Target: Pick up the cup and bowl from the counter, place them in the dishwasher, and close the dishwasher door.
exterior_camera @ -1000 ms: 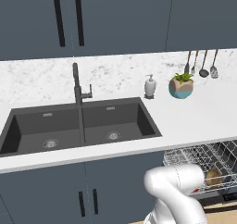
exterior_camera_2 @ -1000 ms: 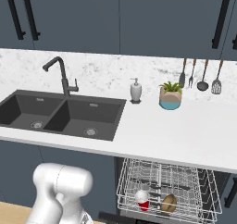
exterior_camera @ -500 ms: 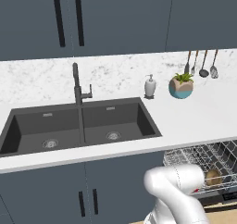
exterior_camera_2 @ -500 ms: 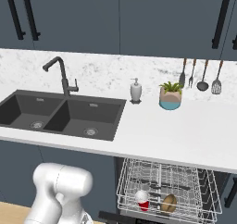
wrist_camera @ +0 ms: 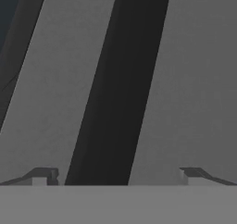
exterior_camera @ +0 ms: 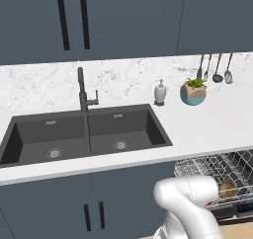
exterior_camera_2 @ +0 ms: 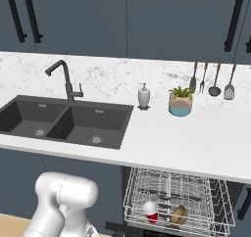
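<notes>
- Gripper (wrist_camera: 118, 174) spread wide, holding nothing; its tips straddle the black strip (wrist_camera: 121, 84) on the grey door (wrist_camera: 194, 79), right up against it; the strip's long axis runs up and away from the tips, leaning slightly right in the hand view.
- Beyond the door, the rack (exterior_camera_2: 176, 197) stands pulled out below the counter (exterior_camera_2: 196, 143); cup (exterior_camera_2: 150, 210) and bowl (exterior_camera_2: 179, 215) sit side by side in it, cup left; closing looks like the step left.

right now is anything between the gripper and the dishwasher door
Nothing visible is. In the hand view the open gripper faces the flat grey dishwasher door close up, its black strip running between the fingertips, with no object in front of it.
</notes>
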Available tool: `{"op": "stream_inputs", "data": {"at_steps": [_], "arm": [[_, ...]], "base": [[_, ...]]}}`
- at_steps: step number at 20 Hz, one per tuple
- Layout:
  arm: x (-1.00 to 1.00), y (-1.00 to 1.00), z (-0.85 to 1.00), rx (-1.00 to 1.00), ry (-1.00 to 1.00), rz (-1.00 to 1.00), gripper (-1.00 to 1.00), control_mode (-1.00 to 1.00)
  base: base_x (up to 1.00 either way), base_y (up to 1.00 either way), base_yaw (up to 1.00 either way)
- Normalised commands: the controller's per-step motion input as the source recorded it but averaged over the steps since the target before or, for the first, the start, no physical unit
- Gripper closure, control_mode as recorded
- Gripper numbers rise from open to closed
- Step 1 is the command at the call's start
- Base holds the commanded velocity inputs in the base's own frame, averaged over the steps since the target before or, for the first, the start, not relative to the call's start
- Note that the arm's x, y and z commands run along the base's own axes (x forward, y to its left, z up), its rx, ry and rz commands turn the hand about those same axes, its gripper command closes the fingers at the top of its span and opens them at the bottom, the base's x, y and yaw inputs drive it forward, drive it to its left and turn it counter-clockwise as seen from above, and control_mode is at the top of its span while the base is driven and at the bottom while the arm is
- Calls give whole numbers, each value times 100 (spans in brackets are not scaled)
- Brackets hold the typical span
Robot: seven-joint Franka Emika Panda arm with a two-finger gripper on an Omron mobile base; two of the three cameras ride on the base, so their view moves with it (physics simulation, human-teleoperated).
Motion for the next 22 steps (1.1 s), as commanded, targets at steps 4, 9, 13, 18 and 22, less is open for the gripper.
{"op": "stream_inputs", "data": {"at_steps": [4,9,13,18,22], "arm": [[100,3,16,4,-11,-3,-100,-100],[100,0,36,20,-6,2,-100,-100],[100,0,20,21,0,8,-100,-100],[100,0,18,20,0,10,-100,-100],[100,0,10,19,0,10,-100,-100]], "base": [[0,0,0],[0,0,0],[0,0,0],[0,0,0],[0,0,0]]}}
